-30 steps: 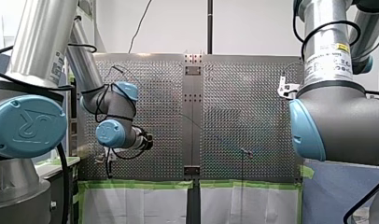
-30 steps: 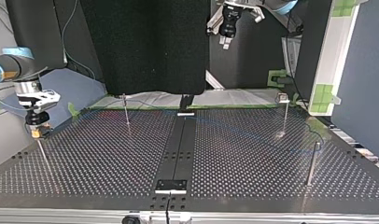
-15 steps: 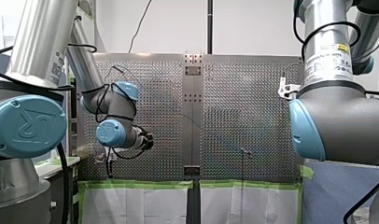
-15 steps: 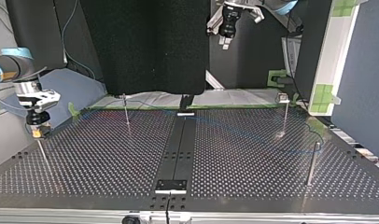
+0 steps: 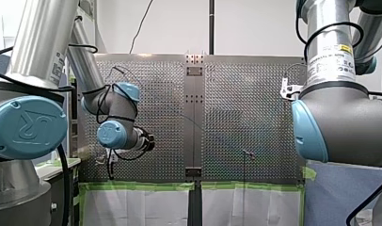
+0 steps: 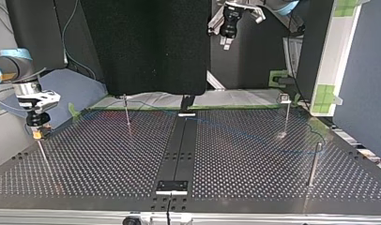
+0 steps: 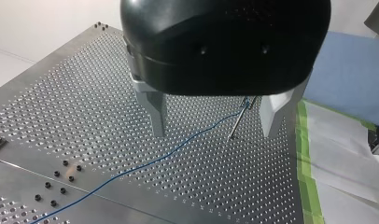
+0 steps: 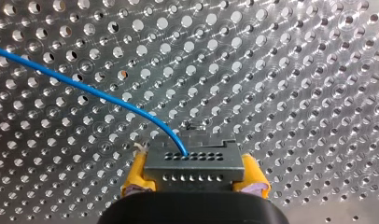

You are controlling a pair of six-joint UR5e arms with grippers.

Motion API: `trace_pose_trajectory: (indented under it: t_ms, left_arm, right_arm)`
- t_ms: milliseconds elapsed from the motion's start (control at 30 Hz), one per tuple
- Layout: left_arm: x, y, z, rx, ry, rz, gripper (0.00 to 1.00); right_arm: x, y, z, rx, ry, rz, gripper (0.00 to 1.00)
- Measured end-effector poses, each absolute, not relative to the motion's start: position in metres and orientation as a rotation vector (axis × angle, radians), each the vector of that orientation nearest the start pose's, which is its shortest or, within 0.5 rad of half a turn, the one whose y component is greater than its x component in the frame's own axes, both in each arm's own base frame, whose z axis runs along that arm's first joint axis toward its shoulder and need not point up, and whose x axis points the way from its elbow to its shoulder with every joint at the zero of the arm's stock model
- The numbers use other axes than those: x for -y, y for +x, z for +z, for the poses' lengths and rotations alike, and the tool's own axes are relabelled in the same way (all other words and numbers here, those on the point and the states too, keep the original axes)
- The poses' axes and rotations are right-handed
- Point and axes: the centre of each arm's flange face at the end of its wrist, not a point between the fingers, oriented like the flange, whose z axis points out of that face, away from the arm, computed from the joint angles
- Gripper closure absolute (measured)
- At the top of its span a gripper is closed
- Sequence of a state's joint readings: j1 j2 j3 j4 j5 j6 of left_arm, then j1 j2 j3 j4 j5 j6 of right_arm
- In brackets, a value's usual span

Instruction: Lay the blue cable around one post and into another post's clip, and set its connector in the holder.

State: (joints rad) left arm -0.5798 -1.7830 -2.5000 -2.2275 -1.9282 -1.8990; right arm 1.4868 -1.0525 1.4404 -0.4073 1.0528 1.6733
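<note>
You see thin blue cable in grey holed connector, right end effector clamping it, left end effector spread apart, joint cap reads UR

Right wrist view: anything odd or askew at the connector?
Nothing stands out. The grey rectangular connector sits level between my right tool's yellow pads; the thin blue cable leaves it in a smooth curve.
</note>
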Motion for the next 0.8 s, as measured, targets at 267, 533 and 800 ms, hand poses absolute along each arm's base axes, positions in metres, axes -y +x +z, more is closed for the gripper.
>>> trace_pose_trajectory:
  t_ms: [267, 533, 800]
  left_arm:
    - [0.2584, 0.2147, 0.1032, -1.795, -0.031, -0.332, 0.00]
    - [0.2584, 0.2148, 0.1032, -1.795, -0.032, -0.332, 0.00]
    - [0.2584, 0.2148, 0.1033, -1.795, -0.032, -0.332, 0.00]
  right_arm:
    - [0.6756, 0.1262, 0.2857, 1.040, 1.484, 1.600, 1.00]
    - [0.6757, 0.1251, 0.2858, 1.031, 1.489, 1.591, 1.00]
    - [0.6756, 0.1242, 0.2855, 1.018, 1.496, 1.578, 1.00]
